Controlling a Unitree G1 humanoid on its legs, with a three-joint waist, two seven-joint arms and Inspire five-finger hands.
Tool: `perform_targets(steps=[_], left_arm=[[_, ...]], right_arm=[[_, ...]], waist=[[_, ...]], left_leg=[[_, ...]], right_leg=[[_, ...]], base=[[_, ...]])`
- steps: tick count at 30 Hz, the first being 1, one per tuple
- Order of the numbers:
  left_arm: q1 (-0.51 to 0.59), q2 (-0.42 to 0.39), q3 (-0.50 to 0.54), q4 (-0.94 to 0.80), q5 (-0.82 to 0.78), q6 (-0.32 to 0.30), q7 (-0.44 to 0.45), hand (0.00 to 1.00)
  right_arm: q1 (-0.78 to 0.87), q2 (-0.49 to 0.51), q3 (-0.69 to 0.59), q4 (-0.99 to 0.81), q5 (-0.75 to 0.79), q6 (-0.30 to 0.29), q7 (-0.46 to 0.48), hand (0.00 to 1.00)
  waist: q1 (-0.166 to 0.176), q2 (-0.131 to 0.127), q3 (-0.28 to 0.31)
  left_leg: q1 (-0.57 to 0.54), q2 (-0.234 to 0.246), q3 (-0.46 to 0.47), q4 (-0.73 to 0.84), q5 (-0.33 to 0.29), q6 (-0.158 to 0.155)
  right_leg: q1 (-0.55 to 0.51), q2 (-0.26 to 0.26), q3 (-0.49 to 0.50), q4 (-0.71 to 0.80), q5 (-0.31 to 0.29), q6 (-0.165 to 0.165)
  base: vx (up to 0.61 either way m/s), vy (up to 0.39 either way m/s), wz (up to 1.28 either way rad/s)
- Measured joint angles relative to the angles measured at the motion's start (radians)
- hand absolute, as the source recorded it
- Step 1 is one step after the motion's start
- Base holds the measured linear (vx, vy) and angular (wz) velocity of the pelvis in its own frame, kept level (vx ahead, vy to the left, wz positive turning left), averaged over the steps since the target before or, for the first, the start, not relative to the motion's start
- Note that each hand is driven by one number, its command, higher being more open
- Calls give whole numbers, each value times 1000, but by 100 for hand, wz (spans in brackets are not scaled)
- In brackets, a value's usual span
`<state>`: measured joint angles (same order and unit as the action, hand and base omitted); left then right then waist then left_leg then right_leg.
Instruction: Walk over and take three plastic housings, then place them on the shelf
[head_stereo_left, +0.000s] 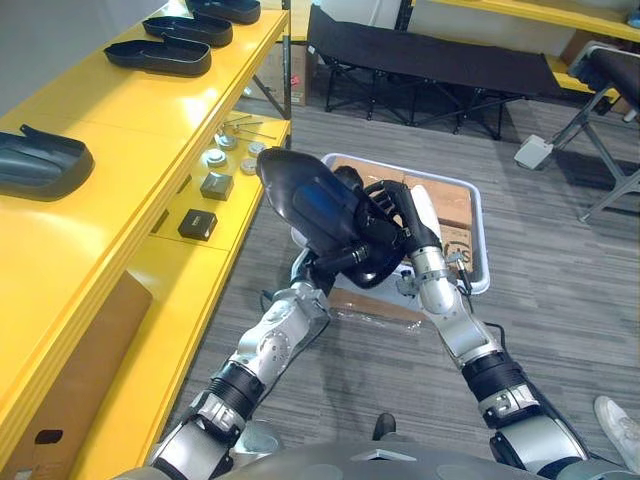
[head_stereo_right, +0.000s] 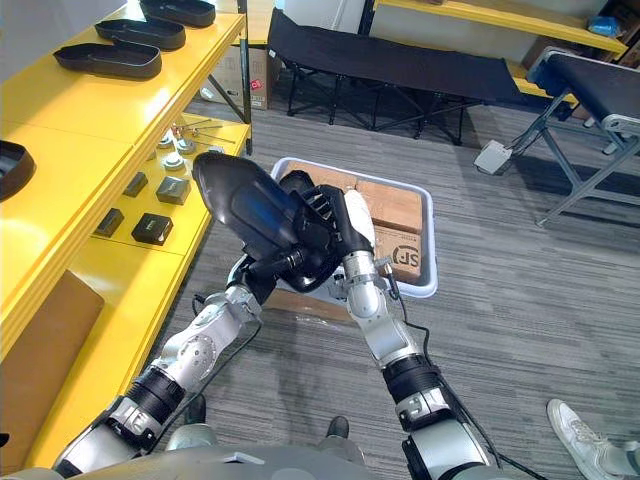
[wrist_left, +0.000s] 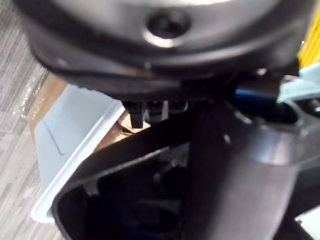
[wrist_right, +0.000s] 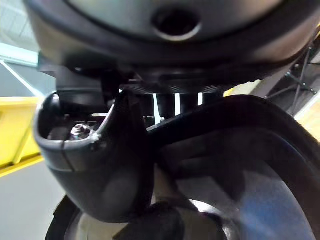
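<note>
Carrying step: right hand (head_stereo_left: 398, 228) grips the housing (head_stereo_left: 305, 195) mid-frame, left hand (head_stereo_left: 308, 270) beneath it, grip unclear; next, swing it onto the yellow shelf (head_stereo_left: 130, 120) at left.

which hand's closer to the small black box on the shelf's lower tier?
Left. The left hand is open around the plastic housing's side facing the black box; the right hand holds its far side.

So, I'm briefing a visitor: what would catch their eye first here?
The glossy black plastic housing held up centre, gripped by the right robot hand, left robot hand beneath it. Then the bright yellow shelf at left, with more black housings on top.
</note>
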<state>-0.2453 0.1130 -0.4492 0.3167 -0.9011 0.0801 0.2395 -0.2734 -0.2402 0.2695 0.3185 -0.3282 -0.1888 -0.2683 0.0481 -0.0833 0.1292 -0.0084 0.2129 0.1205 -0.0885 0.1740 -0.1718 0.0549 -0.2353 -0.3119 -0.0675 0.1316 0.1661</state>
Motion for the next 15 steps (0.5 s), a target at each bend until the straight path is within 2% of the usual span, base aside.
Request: perform_targets(steps=[5,14,15], left_arm=[[26,-23,45,15,-13,-59,-10,0],[30,-23,44,14,5,-109,-92,0],[31,-23,44,14,10,-115,-94,0]], right_arm=[[68,15,1,-13,5,-12,-1,0],[108,39,-21,-57,42,-47,-17,0],[111,46,-22,-57,42,-51,-23,100]], waist=[[-3,-10,-6],[-4,-10,-6],[-4,-10,-6]], left_leg=[[2,0,5,2,-2,-3],[15,0,13,0,-15,-2],[15,0,13,0,-15,-2]], right_leg=[[0,0,2,-3,1,1],[4,0,14,-3,-7,0],[4,0,14,-3,-7,0]], base=[[0,0,-2],[0,0,-3],[0,0,0]])
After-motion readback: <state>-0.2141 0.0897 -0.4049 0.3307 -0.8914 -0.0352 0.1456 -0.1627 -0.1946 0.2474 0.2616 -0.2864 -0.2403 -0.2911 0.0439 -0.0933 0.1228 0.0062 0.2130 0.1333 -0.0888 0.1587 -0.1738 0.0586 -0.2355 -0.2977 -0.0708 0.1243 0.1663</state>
